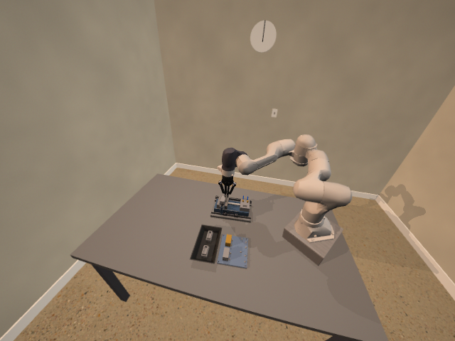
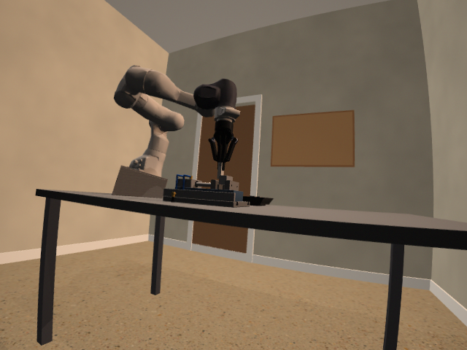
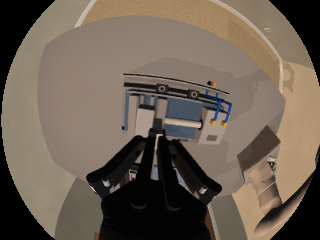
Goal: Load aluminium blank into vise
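The vise (image 1: 232, 207) stands at the back of the table, its hose end (image 1: 245, 204) on the right. A light grey aluminium blank (image 3: 147, 120) lies in the vise's opening, close to the end block without hoses (image 1: 219, 202). My gripper (image 1: 226, 191) is shut with nothing between its fingers. It points straight down, with its tips (image 2: 220, 170) just over the blank; I cannot tell if they touch. The black outfeed tray (image 1: 205, 243) holds two finished parts (image 1: 209, 235) (image 1: 204, 251), pockets up. The infeed plate (image 1: 233, 251) carries a brass blank (image 1: 228, 239) and an aluminium blank (image 1: 225, 253).
The robot's base block (image 1: 312, 234) stands to the right of the vise and plate. Small pins (image 1: 240, 251) stick up from the right half of the infeed plate. The tray and plate lie side by side in front of the vise.
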### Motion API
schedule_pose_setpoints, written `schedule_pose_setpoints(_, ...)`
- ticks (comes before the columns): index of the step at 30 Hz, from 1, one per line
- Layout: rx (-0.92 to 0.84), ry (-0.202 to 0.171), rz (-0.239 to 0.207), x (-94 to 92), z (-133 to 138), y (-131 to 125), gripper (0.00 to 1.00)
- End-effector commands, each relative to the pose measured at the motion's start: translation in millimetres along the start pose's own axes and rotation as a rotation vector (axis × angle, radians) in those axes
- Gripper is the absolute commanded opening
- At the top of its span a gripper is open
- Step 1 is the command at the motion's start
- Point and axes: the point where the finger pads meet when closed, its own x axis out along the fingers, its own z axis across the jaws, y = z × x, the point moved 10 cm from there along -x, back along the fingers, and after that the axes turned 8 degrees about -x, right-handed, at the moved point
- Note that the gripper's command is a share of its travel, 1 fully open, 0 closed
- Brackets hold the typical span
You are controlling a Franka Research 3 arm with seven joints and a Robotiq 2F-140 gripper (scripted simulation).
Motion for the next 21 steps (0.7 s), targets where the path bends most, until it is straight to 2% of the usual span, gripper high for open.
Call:
schedule_pose_setpoints(1,0.005,0.000,0.000,0.8,-1.5,0.2,0.00)
schedule_pose_setpoints(21,0.005,0.000,0.000,0.8,-5.8,0.9,0.00)
